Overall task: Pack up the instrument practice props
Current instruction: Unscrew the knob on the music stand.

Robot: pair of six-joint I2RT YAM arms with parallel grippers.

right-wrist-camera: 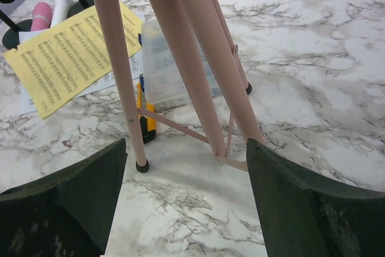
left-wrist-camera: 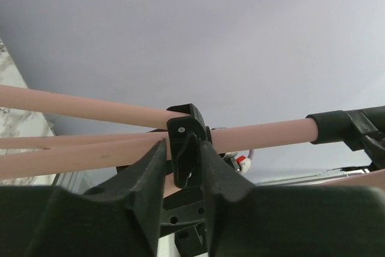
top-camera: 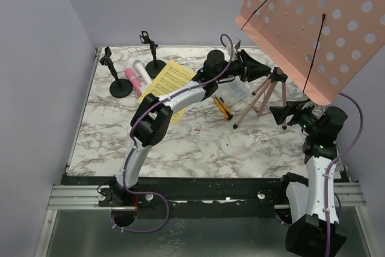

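Microphones (top-camera: 135,76) and sheet music (top-camera: 169,81) lie left on the table (top-camera: 198,148). The left hand (left-wrist-camera: 180,148) sits narrowed around the pink music rack's (top-camera: 307,22) black clamp (left-wrist-camera: 183,126), likely to fold it; whether it grips, I cannot tell. The right hand (right-wrist-camera: 186,142) gapes empty facing the legs (right-wrist-camera: 192,58).

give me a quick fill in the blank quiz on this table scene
1. The pink music rack stands on ___ legs.
2. The right gripper faces those legs with its jaws ___.
3. The sheet-music page lying on top is ___.
4. Beside the pink microphone lies a ___ one.
Missing words: three, open, yellow, white.
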